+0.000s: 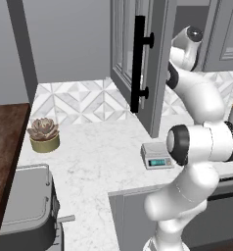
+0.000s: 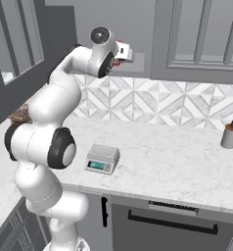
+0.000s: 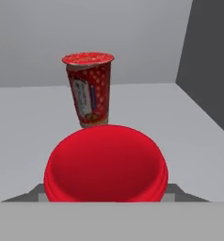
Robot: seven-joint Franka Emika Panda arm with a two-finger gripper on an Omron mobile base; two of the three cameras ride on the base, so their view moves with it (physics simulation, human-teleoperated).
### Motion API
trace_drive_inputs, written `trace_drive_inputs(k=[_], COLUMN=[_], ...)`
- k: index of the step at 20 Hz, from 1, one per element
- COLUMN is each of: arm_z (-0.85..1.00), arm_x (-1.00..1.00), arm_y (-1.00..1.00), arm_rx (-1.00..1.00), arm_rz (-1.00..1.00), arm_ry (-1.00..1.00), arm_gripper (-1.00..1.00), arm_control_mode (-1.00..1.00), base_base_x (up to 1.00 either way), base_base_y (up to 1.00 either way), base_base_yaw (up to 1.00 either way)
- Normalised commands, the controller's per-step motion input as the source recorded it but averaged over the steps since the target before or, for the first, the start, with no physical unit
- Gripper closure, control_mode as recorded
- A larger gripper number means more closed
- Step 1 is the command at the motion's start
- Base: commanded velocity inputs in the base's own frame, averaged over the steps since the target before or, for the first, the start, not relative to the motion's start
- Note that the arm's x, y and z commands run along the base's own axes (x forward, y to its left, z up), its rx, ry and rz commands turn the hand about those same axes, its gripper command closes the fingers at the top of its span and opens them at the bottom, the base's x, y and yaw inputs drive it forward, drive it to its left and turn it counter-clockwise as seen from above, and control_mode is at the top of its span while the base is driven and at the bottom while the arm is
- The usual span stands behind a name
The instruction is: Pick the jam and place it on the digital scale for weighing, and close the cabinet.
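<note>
Fingers flank the jam (image 3: 106, 162) inside the cabinet (image 1: 152, 68); whether they pinch it cannot be told. Gripper (image 2: 122, 55) should draw the jam back out of the cabinet, away from the taller red cup (image 3: 89, 88), before descending to the scale (image 2: 102, 159).

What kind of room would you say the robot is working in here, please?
Most likely a kitchen: a marble-look counter with a digital scale on it, a patterned tile backsplash, and a glass-panelled wall cabinet standing open.

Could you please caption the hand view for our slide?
Hand camera close on the red jam lid, a taller red container standing behind it on the shelf.
</note>
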Motion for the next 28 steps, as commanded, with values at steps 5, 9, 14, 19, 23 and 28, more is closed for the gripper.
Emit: trace_drive_inputs(k=[5,9,14,19,23,28], arm_z=[0.0,-0.06,-0.47,-0.89,-1.0,-0.92], arm_x=[-1.0,-1.0,-1.0,-1.0,-0.91,-0.25], arm_y=[0.0,-0.04,0.0,-0.26,-0.46,-0.35], arm_rx=[0.03,0.01,-0.01,-0.04,-0.05,0.01], arm_rz=[0.02,0.06,0.01,0.11,0.45,0.65], arm_ry=[-0.22,-0.02,0.07,0.27,0.37,0.05], arm_gripper=[1.0,1.0,1.0,1.0,1.0,1.0], arm_control_mode=[-1.0,-1.0,-1.0,-1.0,-1.0,-1.0], base_base_x=[0.0,0.0,0.0,0.0,0.0,0.0], base_base_y=[0.0,0.0,0.0,0.0,0.0,0.0], base_base_yaw=[0.0,0.0,0.0,0.0,0.0,0.0])
